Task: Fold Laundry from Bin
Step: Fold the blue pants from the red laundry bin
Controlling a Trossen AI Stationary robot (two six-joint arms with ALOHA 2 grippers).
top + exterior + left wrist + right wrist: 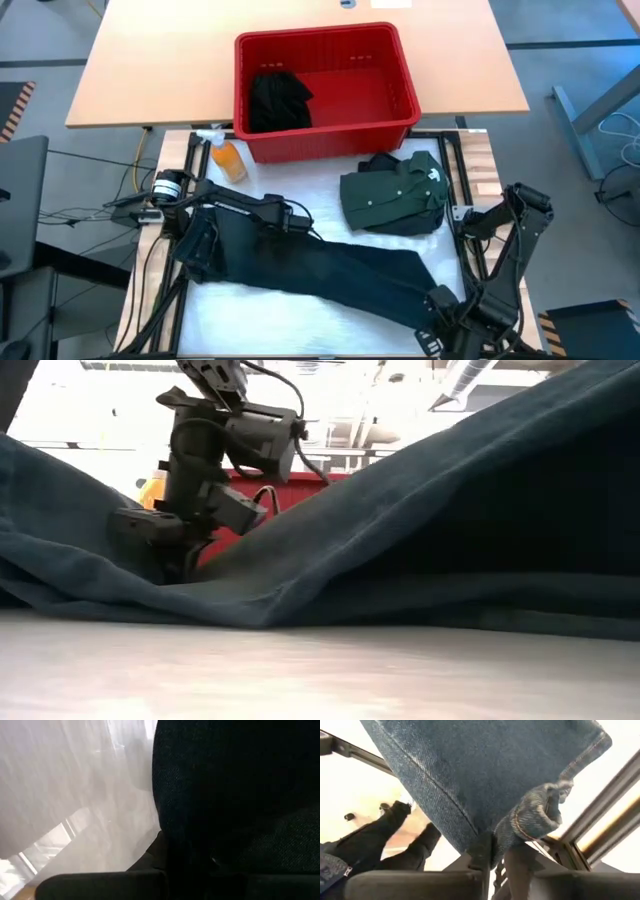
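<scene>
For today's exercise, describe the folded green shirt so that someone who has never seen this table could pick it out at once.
Start at the red bin at the table's far side. Just in front of its right corner, on the white work surface, lies the folded green shirt. Its collar, button front and white neck label set it apart from the long dark jeans spread out nearer the arms and the black garment inside the bin.

**Even overhead light, glare down low**

The high view is bright and evenly lit; the white cover on the surface (300, 300) shines pale; in the low view the room behind is blown out and the near foreground blurs; dark jeans (240, 795) fill the right half of the left wrist view in deep shadow.
</scene>
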